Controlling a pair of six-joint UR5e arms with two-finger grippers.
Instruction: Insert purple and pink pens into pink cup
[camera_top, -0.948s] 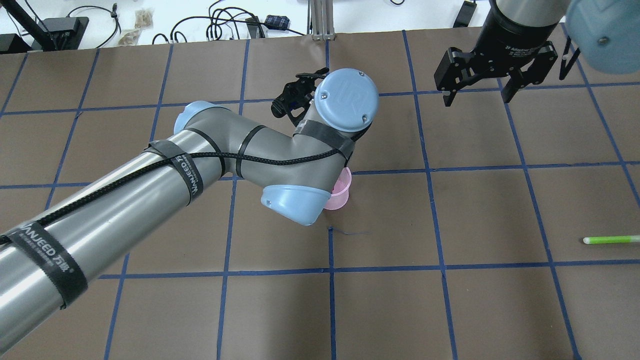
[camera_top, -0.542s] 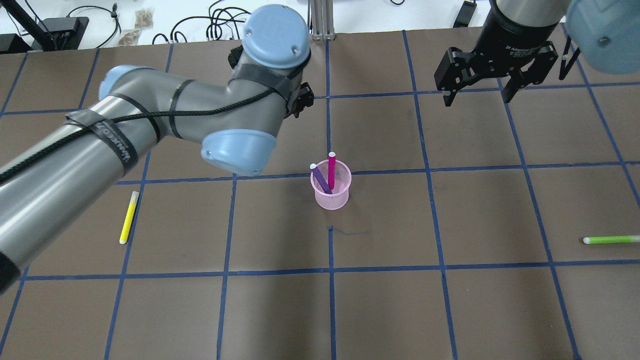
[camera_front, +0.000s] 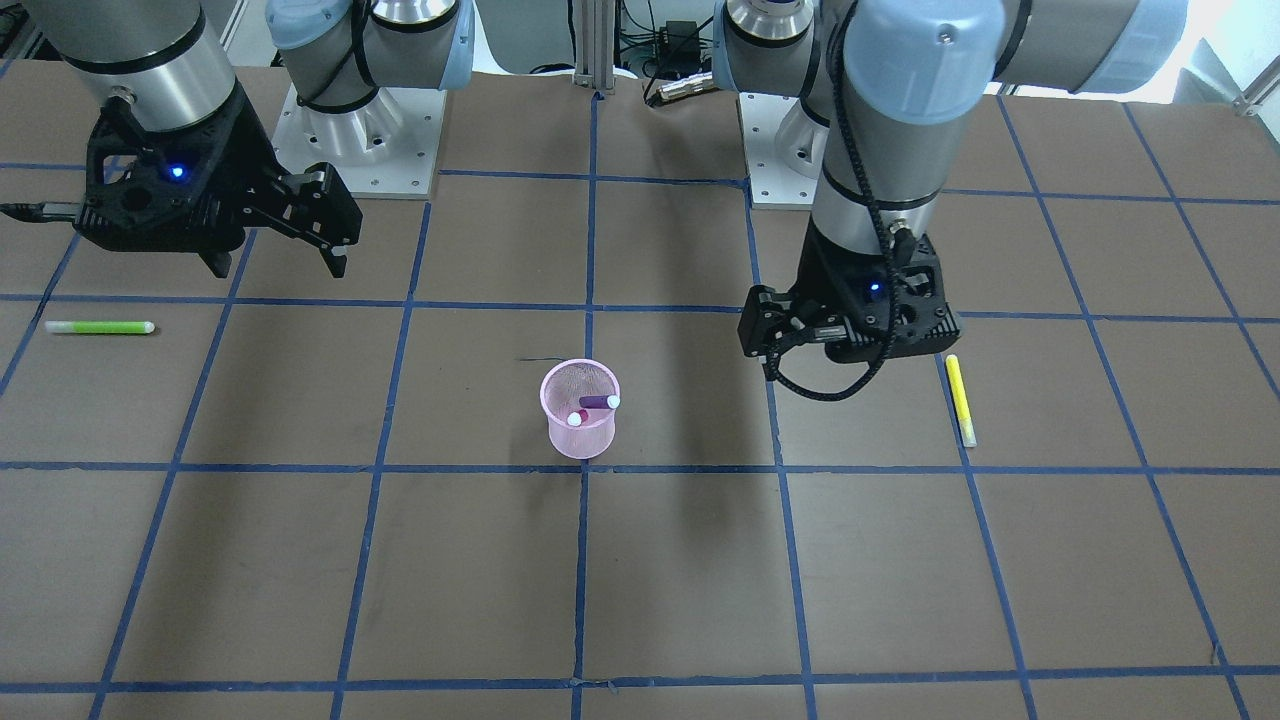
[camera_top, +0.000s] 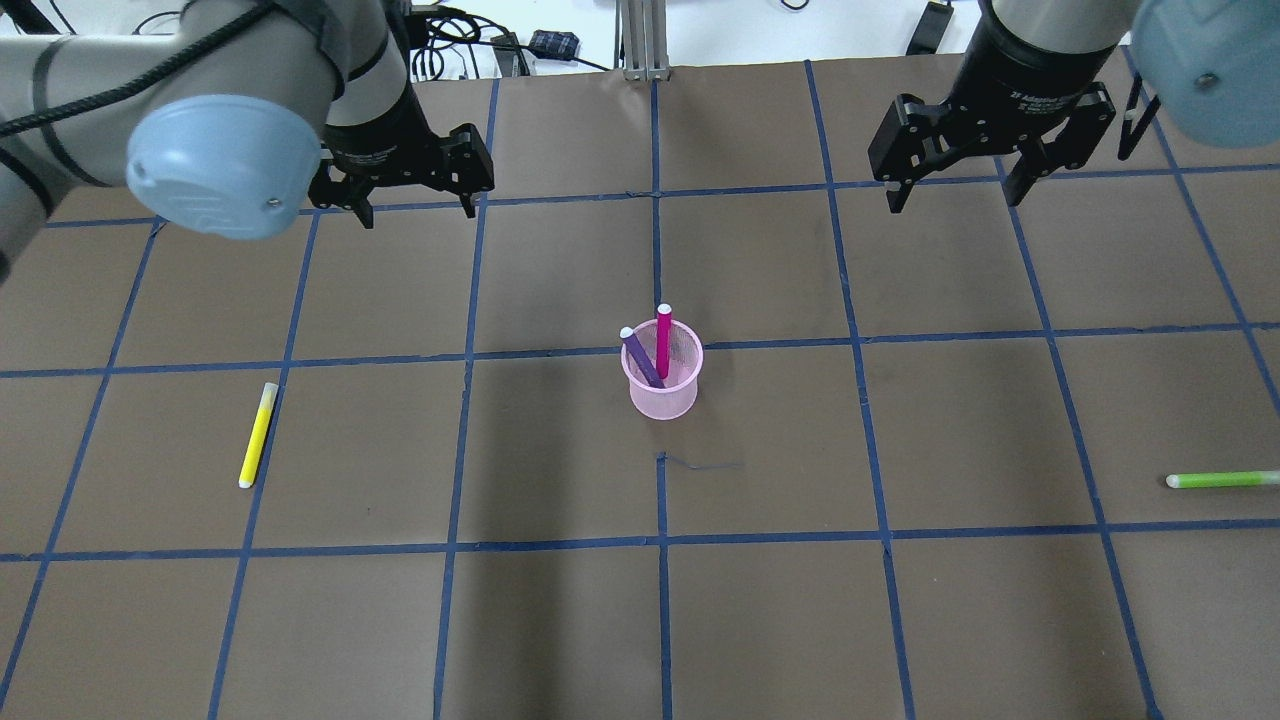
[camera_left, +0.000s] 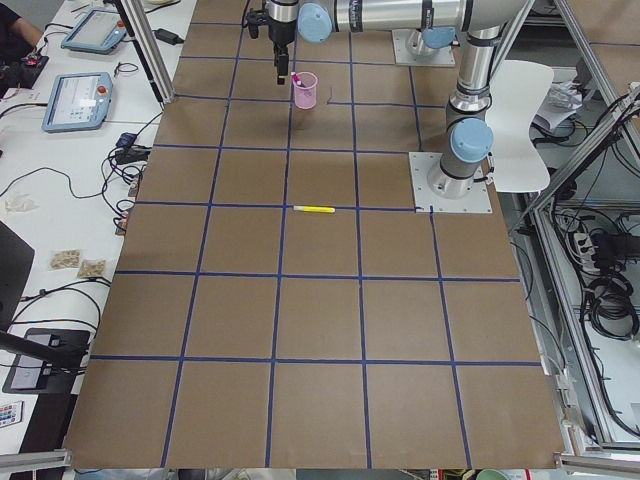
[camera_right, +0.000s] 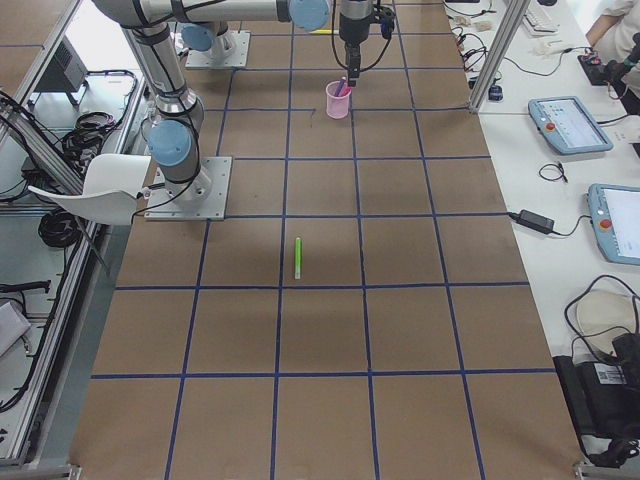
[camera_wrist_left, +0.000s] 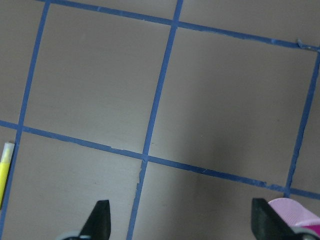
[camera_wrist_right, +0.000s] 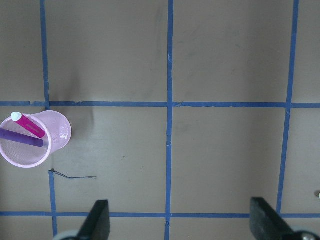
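Observation:
The pink mesh cup (camera_top: 663, 385) stands upright at the table's middle. A purple pen (camera_top: 640, 358) and a pink pen (camera_top: 663, 340) stand in it, leaning on the rim. The cup also shows in the front view (camera_front: 580, 410) and the right wrist view (camera_wrist_right: 34, 139). My left gripper (camera_top: 415, 205) is open and empty, high over the far left of the table. My right gripper (camera_top: 950, 190) is open and empty over the far right.
A yellow pen (camera_top: 257, 435) lies on the table at the left; its tip shows in the left wrist view (camera_wrist_left: 5, 170). A green pen (camera_top: 1222, 480) lies at the right edge. Cables and boxes sit beyond the far edge.
My left arm has swung away from over the cup toward the far left, uncovering the cup with both pens and the yellow pen. The right arm has not moved.

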